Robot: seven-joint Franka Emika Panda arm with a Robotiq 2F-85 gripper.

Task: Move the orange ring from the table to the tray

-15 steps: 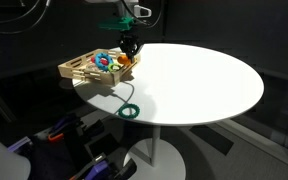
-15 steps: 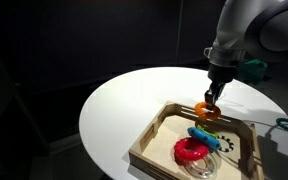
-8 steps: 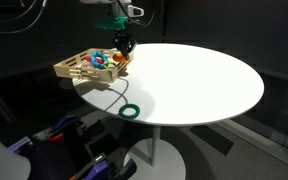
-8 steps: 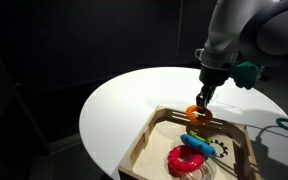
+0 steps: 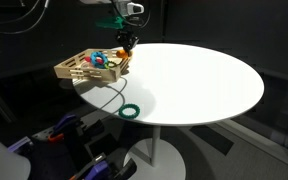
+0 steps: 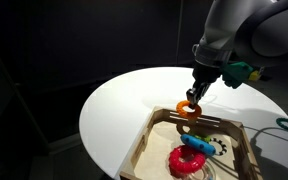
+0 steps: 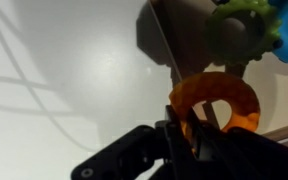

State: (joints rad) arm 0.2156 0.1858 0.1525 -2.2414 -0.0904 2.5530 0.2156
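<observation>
Your fingers (image 6: 193, 96) pinch the orange ring (image 6: 189, 110) right of centre, over the tray (image 6: 144, 138) rim; released here, it could bounce onto the surface (image 6: 114, 105).

Red ring (image 6: 187, 160), blue ring (image 6: 199, 143) touching it at its one o'clock, dark green ring (image 5: 130, 111) lay alone at seven o'clock in an exterior view, green toothed ring (image 7: 239, 30) at one o'clock in wrist view.
</observation>
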